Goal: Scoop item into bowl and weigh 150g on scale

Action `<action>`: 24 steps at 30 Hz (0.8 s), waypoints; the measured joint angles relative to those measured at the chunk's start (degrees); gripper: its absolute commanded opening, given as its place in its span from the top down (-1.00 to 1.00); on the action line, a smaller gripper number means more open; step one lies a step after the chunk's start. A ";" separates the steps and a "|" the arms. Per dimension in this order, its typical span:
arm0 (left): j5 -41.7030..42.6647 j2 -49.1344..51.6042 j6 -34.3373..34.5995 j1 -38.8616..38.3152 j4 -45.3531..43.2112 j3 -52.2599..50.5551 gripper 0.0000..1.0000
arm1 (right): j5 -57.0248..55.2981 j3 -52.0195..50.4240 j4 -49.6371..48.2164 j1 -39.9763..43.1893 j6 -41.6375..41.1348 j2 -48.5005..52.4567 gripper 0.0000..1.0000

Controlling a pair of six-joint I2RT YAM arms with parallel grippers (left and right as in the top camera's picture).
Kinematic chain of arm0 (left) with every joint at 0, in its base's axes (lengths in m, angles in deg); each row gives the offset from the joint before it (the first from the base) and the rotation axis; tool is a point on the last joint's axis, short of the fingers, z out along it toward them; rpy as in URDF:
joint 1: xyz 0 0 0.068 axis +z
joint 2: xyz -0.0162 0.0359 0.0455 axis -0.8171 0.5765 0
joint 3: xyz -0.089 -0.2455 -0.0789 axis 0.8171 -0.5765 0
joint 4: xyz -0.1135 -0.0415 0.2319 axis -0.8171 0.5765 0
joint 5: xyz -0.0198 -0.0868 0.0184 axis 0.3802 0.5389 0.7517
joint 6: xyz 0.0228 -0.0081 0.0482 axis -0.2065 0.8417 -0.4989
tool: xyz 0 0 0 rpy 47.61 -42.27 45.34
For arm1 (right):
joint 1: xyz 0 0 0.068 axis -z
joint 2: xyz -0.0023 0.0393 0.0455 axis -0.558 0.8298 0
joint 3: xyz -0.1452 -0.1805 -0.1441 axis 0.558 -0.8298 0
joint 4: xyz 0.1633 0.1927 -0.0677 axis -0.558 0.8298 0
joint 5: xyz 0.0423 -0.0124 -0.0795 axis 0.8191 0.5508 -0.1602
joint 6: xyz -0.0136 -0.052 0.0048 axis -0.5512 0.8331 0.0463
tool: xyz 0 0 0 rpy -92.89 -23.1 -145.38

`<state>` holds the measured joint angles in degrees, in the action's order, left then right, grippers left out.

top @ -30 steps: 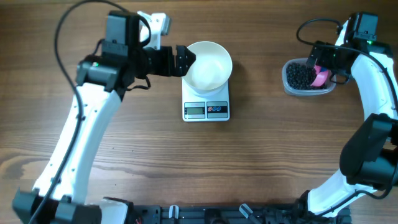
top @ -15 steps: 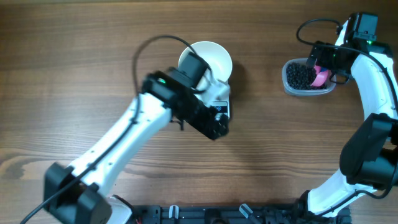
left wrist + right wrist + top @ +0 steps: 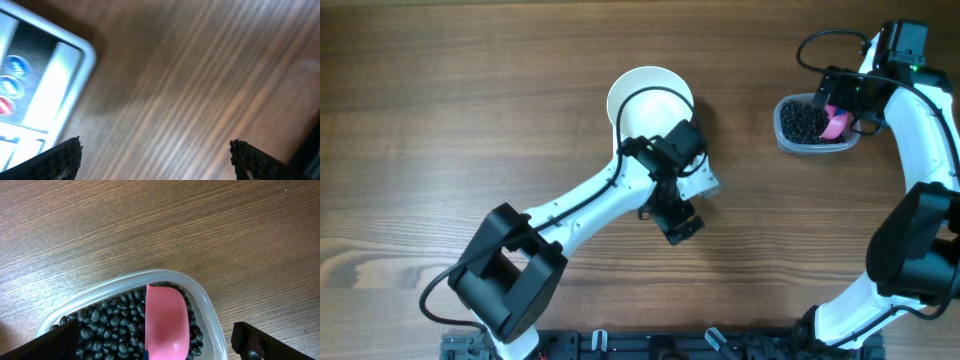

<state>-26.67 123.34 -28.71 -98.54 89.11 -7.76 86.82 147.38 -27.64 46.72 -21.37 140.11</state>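
My right gripper [image 3: 156, 341] has its jaws wide, holding nothing. The pink scoop [image 3: 166, 320] sits centred between them at the bottom of the wrist view, its long axis running up the frame, resting on the beans [image 3: 107, 325] in the clear tub [image 3: 212, 315]. I judge this arm the nearer one. The left gripper [image 3: 157, 159], equally wide and empty, hangs beside the scale [image 3: 35, 85]. The bowl [image 3: 650, 100] is upper centre overhead.

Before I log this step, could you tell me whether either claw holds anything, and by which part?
Nothing is held: the left claw is open over the table, the right claw open over the pink scoop.
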 measured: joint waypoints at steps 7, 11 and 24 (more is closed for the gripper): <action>-2.05 3.58 -1.46 2.14 -3.04 0.00 -0.99 | 0.00 0.00 -0.02 0.00 0.00 0.00 -0.99; -2.67 5.29 -1.49 2.14 -5.31 0.00 -1.00 | 0.00 0.00 -0.02 0.00 0.00 0.00 -0.99; -7.19 6.03 -2.14 2.14 -7.43 0.35 -1.00 | 0.00 0.00 -0.02 0.00 0.00 0.00 -0.99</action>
<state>-33.86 129.37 -30.85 -96.40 81.68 -7.41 86.82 147.38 -27.66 46.72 -21.37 140.11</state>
